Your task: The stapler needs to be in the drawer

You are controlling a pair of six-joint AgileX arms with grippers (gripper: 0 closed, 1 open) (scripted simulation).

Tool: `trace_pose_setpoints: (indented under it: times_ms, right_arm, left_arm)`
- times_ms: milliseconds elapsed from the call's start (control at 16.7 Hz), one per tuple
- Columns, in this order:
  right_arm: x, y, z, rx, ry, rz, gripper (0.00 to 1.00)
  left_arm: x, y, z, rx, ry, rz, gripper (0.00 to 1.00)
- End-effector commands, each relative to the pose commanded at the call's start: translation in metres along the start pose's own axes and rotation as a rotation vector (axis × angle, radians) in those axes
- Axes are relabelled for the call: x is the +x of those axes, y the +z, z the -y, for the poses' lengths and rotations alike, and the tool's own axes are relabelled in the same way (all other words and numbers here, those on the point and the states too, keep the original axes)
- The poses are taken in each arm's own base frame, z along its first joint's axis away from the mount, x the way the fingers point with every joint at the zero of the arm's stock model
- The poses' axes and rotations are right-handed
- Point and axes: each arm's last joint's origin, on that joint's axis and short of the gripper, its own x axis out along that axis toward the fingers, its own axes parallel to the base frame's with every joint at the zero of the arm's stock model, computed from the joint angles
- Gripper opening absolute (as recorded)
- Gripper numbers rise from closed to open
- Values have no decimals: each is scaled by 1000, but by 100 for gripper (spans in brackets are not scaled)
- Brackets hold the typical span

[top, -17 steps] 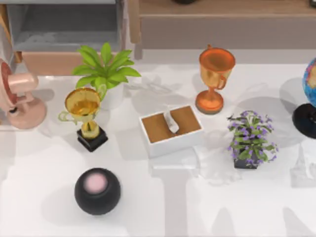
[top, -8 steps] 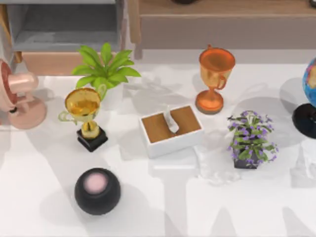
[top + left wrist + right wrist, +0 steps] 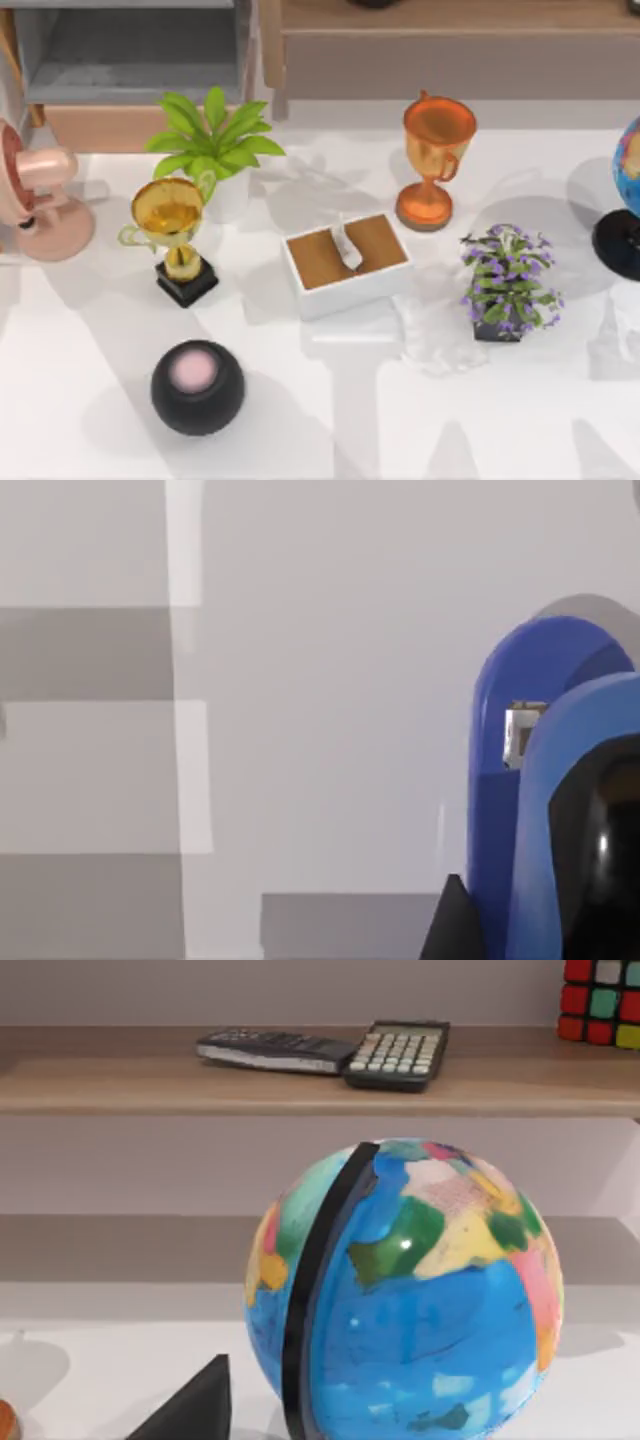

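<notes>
Close before the left wrist camera hangs the stapler (image 3: 520, 810); pincer grip cannot be told.

so on the table: two trophies (image 3: 170, 238) (image 3: 434, 160), two potted plants (image 3: 213, 145) (image 3: 508, 282), one tissue box (image 3: 347, 263), one black ball (image 3: 198, 387), one pink fan (image 3: 38, 190), one globe (image 3: 405, 1290), and up on the shelf two calculators (image 3: 275, 1049) (image 3: 398, 1054)

white table (image 3: 90, 400), black ball (image 3: 197, 387), tissue box (image 3: 346, 263)
</notes>
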Motion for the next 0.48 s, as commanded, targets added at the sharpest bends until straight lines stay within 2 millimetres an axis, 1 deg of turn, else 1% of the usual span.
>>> trace_pose_setpoints:
  times_ms: [480]
  right_arm:
    - [0, 0, 0, 0, 0, 0, 100]
  left_arm:
    - [0, 0, 0, 0, 0, 0, 83]
